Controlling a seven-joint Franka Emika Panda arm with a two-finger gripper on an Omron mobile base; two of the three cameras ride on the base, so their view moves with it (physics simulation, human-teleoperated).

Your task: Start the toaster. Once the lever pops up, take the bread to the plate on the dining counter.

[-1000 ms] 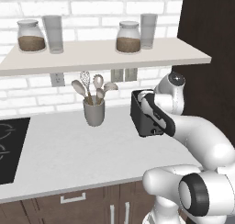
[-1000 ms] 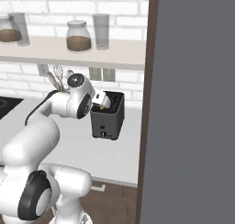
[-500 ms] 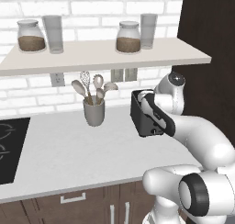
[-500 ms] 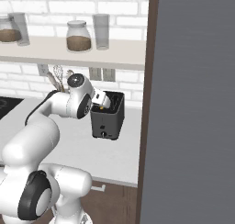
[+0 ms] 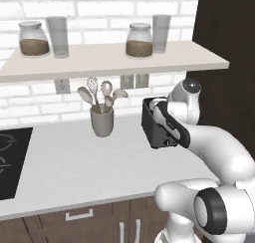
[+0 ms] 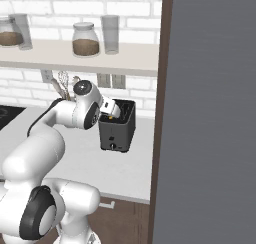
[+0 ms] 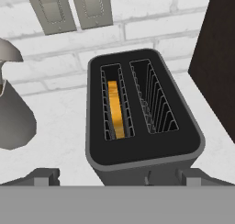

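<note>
Hand view: gripper (image 7: 117, 177) w/ jaws spread wide, gripping nothing, hovers just above toaster (image 7: 142, 145), bread (image 7: 115, 109) seated in the slot at 10 o'clock, so prob. waiting for the lever to pop up; next move: hold still till it pops up, then take the bread.
</note>
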